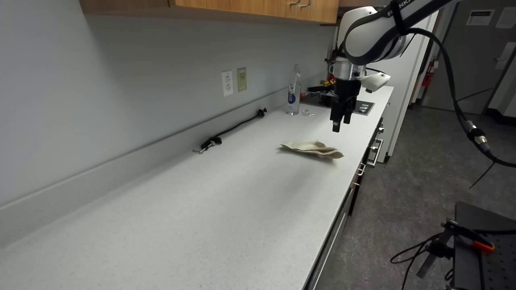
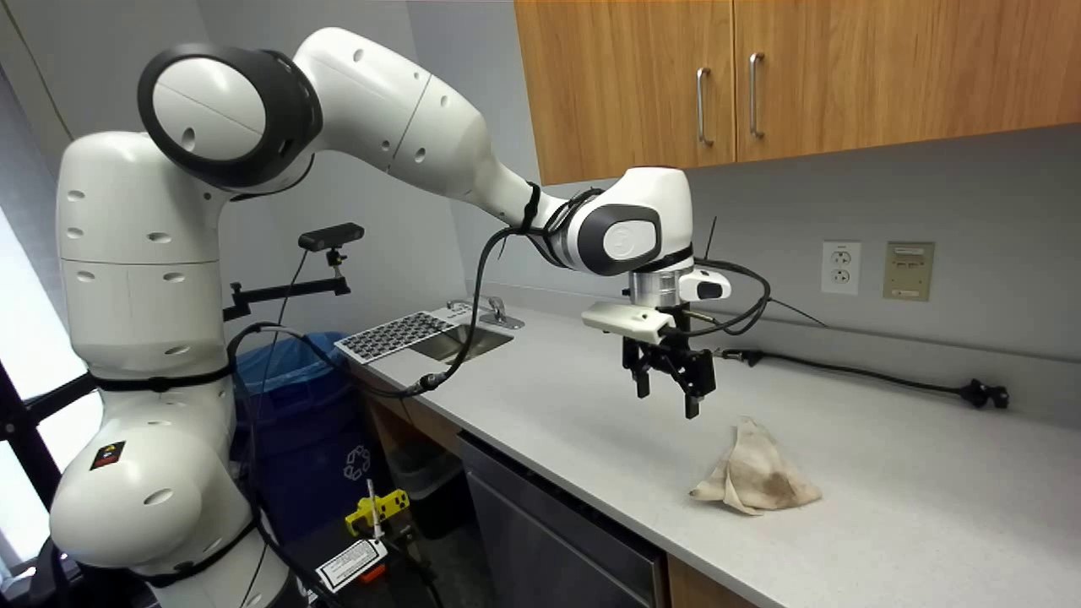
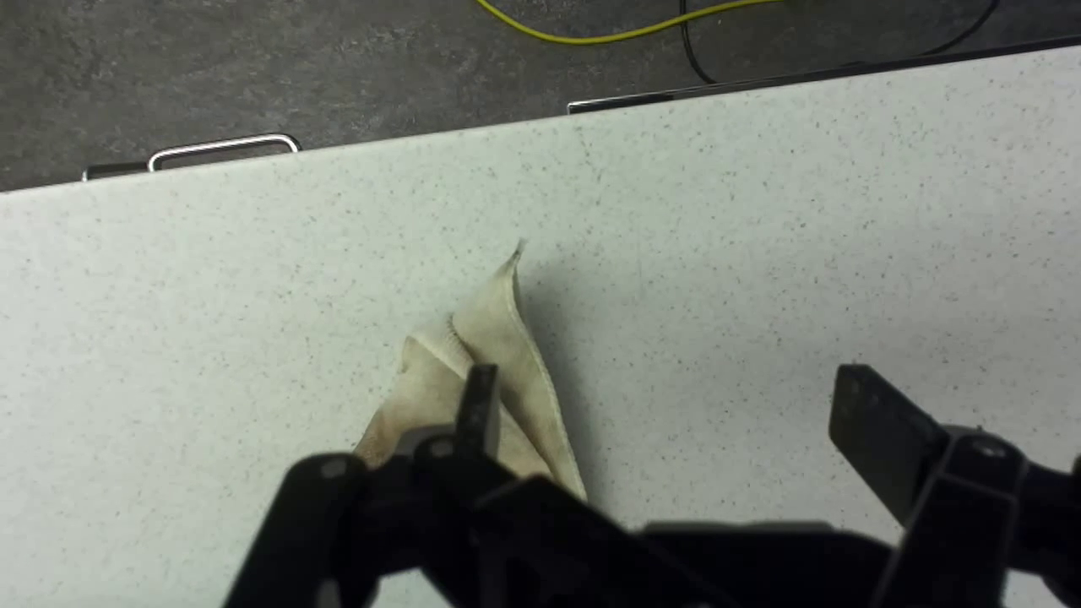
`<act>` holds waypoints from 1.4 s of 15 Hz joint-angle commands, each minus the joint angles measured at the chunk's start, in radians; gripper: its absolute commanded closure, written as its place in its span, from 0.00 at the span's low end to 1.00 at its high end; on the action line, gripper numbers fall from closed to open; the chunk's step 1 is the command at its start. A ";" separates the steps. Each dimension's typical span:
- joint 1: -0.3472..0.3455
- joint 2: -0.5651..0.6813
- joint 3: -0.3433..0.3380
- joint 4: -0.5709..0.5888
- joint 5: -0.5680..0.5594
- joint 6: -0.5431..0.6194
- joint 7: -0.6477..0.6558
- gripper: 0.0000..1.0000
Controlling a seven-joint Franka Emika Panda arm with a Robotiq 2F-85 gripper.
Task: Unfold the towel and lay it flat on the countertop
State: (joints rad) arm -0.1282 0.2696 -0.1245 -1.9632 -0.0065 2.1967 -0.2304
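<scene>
Cream-beige, with darker blotches, the towel (image 2: 747,475) is crumpled into a peaked, folded shape on the pale, speckled countertop (image 2: 912,515), nearer the front edge than the backsplash (image 1: 121,171). In the wrist view a pointed corner is turned toward that edge, and a line of stitching is exposed beside a fold. The black gripper (image 3: 680,414) is held in the air above the countertop, apart from the towel; its fingers (image 3: 481,405) are spread wide, a broad gap being left between them, and part of the towel is hidden by one of them in the wrist view. It is carried by a white arm (image 2: 405,118). Along the backsplash a thin black cable (image 2: 861,371) is laid, visible in both exterior views. On the wall (image 2: 996,279) above, a white outlet (image 2: 841,267) and a tan plate (image 2: 909,270) are mounted, with wooden cabinets (image 2: 633,84) fixed higher up. In an exterior view a clear, labelled bottle (image 1: 294,94) is seen near the backsplash. A sink (image 2: 490,339) is partly covered by a patterned panel (image 2: 393,336), and a blue bin (image 2: 304,447) is set near that end.
</scene>
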 commanded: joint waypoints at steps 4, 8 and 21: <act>0.004 0.046 -0.016 0.039 -0.104 0.016 0.094 0.00; 0.008 0.115 -0.022 0.104 -0.212 -0.011 0.110 0.00; -0.015 0.325 0.001 0.288 -0.258 0.003 0.027 0.00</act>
State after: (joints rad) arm -0.1262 0.5312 -0.1347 -1.7540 -0.2735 2.1986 -0.1754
